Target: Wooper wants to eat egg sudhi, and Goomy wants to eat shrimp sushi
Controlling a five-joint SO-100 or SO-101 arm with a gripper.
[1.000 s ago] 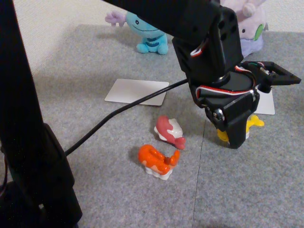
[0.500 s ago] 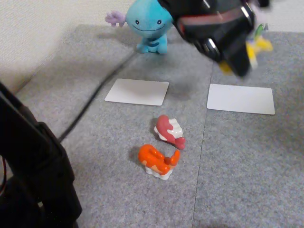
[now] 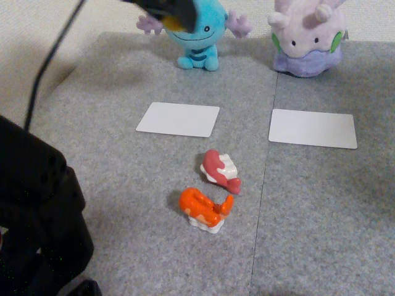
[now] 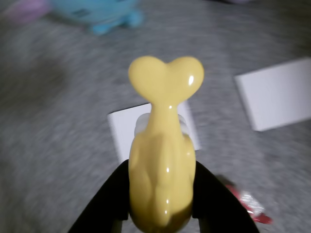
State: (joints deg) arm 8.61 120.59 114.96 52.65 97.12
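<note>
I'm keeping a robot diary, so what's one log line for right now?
gripper: shut on egg sushi, lifted | below: white card | shrimp sushi: on mat | Wooper: unfed

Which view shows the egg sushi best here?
The wrist view: the egg sushi sits large and sharp between the claw's fingers, its heart-shaped tail up. The fixed view shows just a yellow sliver under the blurred claw at the top edge, before Wooper.

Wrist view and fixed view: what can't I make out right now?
- Gripper: cut off by the fixed view's top edge, motion-blurred.
- Egg sushi: its rice base hidden by its own yellow top in the wrist view.
- Wooper: face partly covered by the gripper.
- Pink-red sushi: blurred in the wrist view.
</note>
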